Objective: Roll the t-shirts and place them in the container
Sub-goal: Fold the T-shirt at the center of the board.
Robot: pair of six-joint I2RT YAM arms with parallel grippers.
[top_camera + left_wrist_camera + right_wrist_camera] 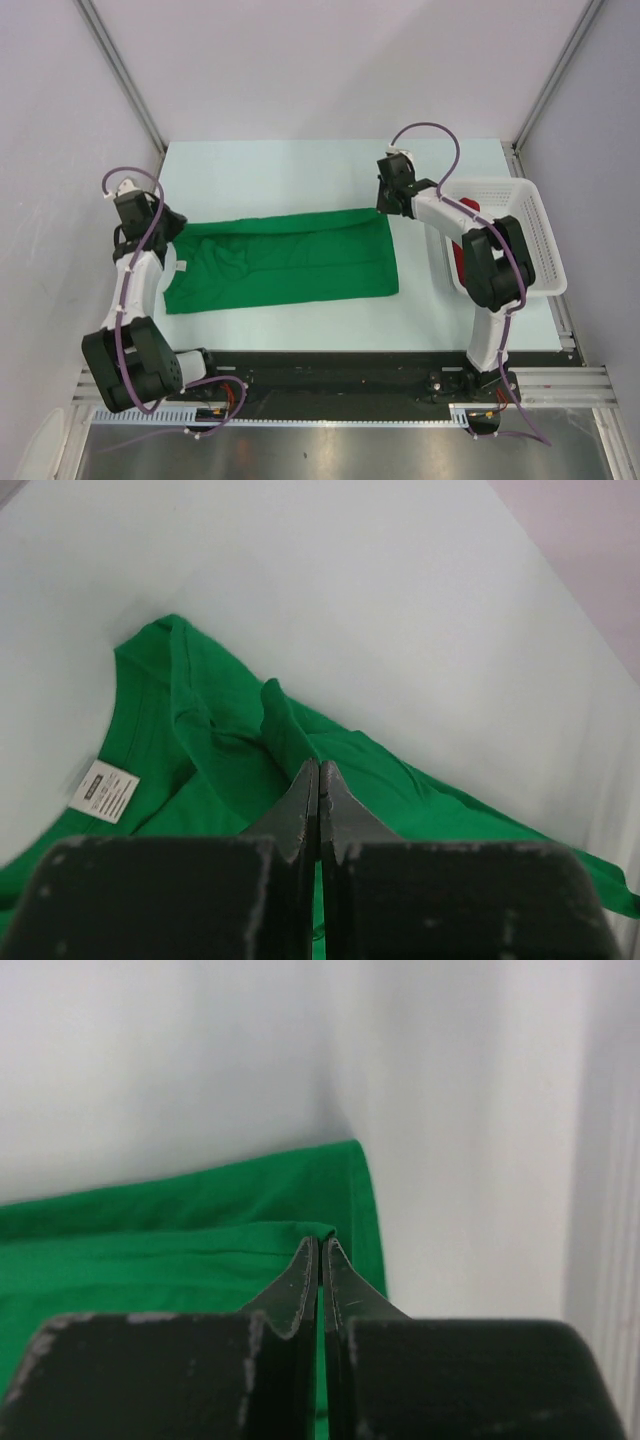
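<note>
Well, both arms reach forward and bend inward over the counter point(300, 170): left pincer point(319, 767) at the green shirt's point(290, 262) collar end, right pincer point(320, 1242) at its far right corner. There are two shirts: the green one folded flat between the arms, and a red one point(456, 262) in the one basket point(535, 230). Both pincers are pressed together over green cloth; whether they pinch it is unclear.

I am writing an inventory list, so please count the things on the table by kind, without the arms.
T-shirts: 2 (green shirt laid out on the table; red shirt in the basket, only partly seen)
Baskets: 1 (white basket at the right edge)
Total: 3
</note>
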